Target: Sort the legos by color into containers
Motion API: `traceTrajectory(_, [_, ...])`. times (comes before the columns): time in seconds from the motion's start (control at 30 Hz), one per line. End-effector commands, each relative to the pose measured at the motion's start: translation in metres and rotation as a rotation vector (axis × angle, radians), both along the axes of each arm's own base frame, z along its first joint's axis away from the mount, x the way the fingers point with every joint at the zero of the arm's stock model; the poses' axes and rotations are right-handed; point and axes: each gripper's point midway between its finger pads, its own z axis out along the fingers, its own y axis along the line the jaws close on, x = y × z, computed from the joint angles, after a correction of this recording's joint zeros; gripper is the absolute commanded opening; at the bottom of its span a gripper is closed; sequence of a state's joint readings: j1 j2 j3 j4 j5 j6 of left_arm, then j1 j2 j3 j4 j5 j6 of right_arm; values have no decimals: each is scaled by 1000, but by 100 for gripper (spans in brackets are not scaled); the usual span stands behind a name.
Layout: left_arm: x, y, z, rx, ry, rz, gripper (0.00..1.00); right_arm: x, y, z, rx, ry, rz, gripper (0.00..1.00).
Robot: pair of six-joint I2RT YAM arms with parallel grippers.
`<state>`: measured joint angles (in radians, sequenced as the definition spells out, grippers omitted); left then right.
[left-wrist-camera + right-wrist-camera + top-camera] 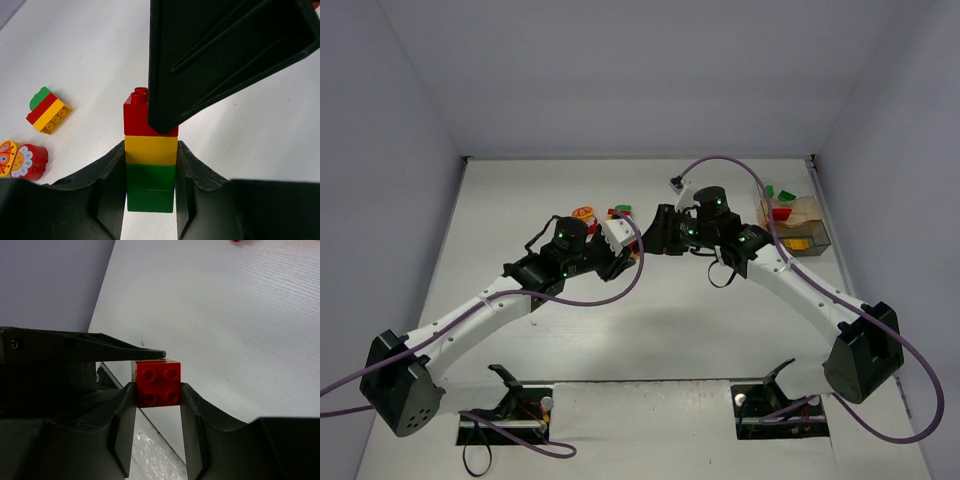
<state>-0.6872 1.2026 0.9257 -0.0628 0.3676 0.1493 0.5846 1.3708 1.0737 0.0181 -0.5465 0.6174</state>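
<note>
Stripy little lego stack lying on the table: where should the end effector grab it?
Come from straight above and pinch the stripy stack across the flat ends of its stripes, so the squeeze holds green, red and yellow together. It lies on its side, and its green end is rounded, likely slippery to grip.

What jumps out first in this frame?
In the middle of the scene, one red-yellow-green stack is held at both ends. The left gripper clamps its yellow and green lower part, while the right gripper grips the red brick on top. Far right in the top view sits the tray, with green, red and yellow pieces showing in it.
</note>
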Motion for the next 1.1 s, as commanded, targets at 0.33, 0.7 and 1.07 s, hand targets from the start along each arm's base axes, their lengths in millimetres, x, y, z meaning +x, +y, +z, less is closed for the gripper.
traceTrajectory(0.33, [-8, 6, 1, -17, -20, 9, 8, 38, -44, 33, 13, -151, -131, 0])
traceTrajectory(0.7, [-4, 5, 1, -18, -22, 20, 8, 95, -168, 9, -235, -165, -505, 0])
traceTrajectory(1.07, [3, 14, 2, -5, -42, 84, 9, 153, -375, -47, -597, -12, -1121, 0])
